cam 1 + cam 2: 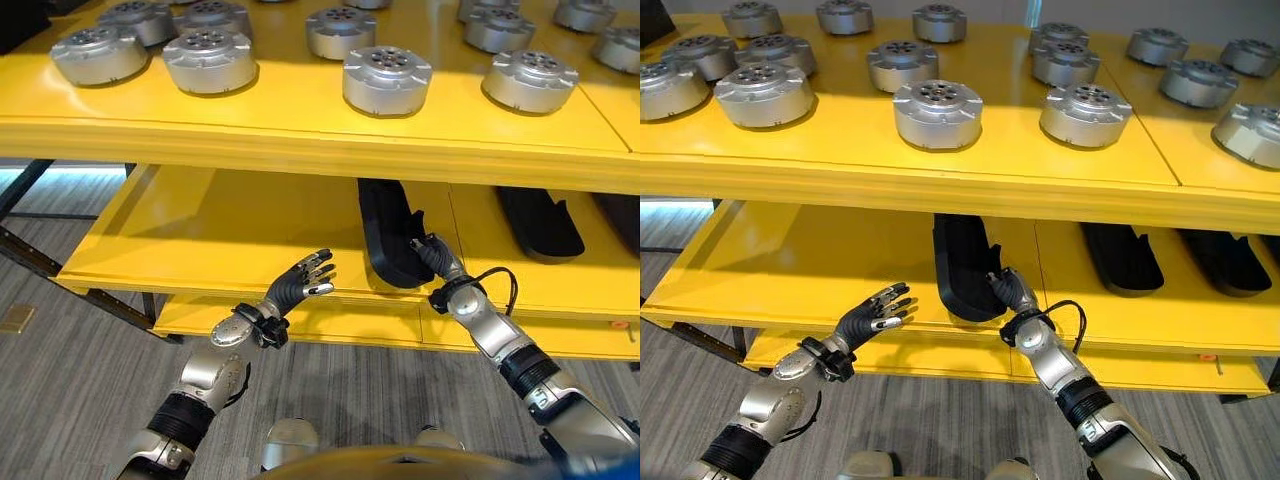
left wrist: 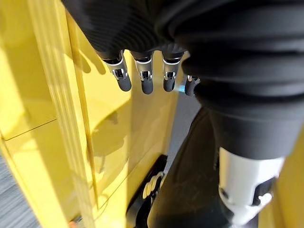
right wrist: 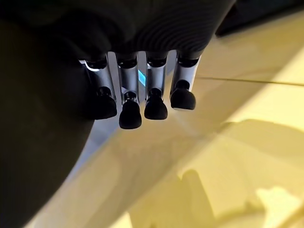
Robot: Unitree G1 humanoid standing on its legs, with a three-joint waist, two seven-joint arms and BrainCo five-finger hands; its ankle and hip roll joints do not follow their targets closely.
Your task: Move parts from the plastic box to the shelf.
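Note:
A long black part (image 1: 388, 235) lies on the lower level of the yellow shelf (image 1: 220, 240), its near end at the front edge. My right hand (image 1: 430, 255) rests against the part's right side near that end. Its fingers (image 3: 156, 90) are fairly straight beside the dark part (image 3: 38, 142), but the hand is closed. My left hand (image 1: 302, 280) hovers in front of the lower level's edge, left of the part, holding nothing; its fingers (image 2: 142, 71) are spread and open.
Several round silver parts (image 1: 386, 80) stand on the shelf's upper level (image 1: 300, 130). More black parts (image 1: 540, 220) lie further right on the lower level. The left stretch of the lower level is bare yellow board. Grey floor lies below.

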